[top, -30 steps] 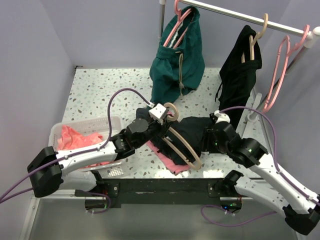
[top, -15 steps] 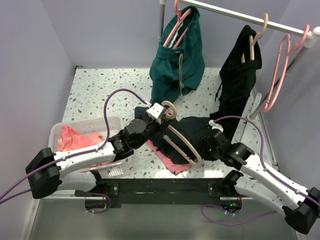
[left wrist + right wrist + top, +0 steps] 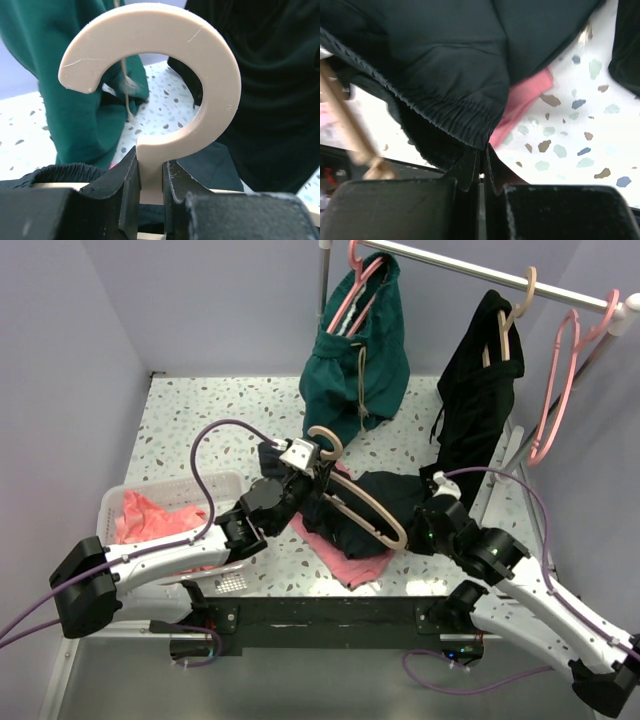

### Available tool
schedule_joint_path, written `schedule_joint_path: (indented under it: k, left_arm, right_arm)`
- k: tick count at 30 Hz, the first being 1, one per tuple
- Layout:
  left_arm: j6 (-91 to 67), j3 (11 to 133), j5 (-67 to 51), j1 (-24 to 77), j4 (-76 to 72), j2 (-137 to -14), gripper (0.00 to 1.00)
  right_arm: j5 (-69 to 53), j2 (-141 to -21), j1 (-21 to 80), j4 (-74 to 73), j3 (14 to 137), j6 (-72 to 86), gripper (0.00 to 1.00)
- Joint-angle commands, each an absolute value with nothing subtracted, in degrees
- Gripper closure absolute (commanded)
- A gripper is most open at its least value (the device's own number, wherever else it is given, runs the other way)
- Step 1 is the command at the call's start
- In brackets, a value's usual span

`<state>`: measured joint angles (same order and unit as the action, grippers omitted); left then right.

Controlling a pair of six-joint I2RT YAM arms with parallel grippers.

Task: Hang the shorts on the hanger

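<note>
My left gripper (image 3: 308,456) is shut on the neck of the beige hanger (image 3: 362,508), whose hook (image 3: 200,75) stands upright above the jaws (image 3: 150,172). The hanger's frame slopes down to the right across the dark navy shorts (image 3: 385,495), which hang bunched above the table. Part of the gathered waistband (image 3: 65,172) shows behind the hanger bar. My right gripper (image 3: 426,527) sits at the shorts' right end, shut on the edge of the elastic waistband (image 3: 450,117); its jaws meet (image 3: 482,152). The hanger bar (image 3: 345,127) is a blur at the left.
A pink cloth (image 3: 350,565) lies under the shorts. A white basket (image 3: 215,483) with pink fabric stands at the left. From the rail (image 3: 470,265) hang a teal garment (image 3: 355,360), a black garment (image 3: 480,390) and an empty pink hanger (image 3: 560,380).
The right gripper has shut on the shorts' waistband. The left arm has carried the hanger up and to the left, so the hook now sits nearer the teal garment.
</note>
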<state>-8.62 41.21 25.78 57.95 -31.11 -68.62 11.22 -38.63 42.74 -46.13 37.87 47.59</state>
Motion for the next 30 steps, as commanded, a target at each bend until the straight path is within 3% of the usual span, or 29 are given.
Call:
schedule_joint_path:
  k: [1,17,30]
  left_arm:
    - [-2.03,42.1,34.35,57.92,-40.16,-68.55,1.0]
    - [4.57,44.03,37.88,57.83,-40.7,-67.06,1.0]
    - [7.38,65.62,43.48,64.68,-26.46,-72.59,1.0]
  right_arm:
    - [15.38,-37.35,42.89,-53.34,44.73,48.51,1.0]
    - [19.42,-42.79,42.8,-62.4,64.75,46.5,1.0]
    - [13.45,-59.75,42.89,-61.69,97.01,40.44,1.0]
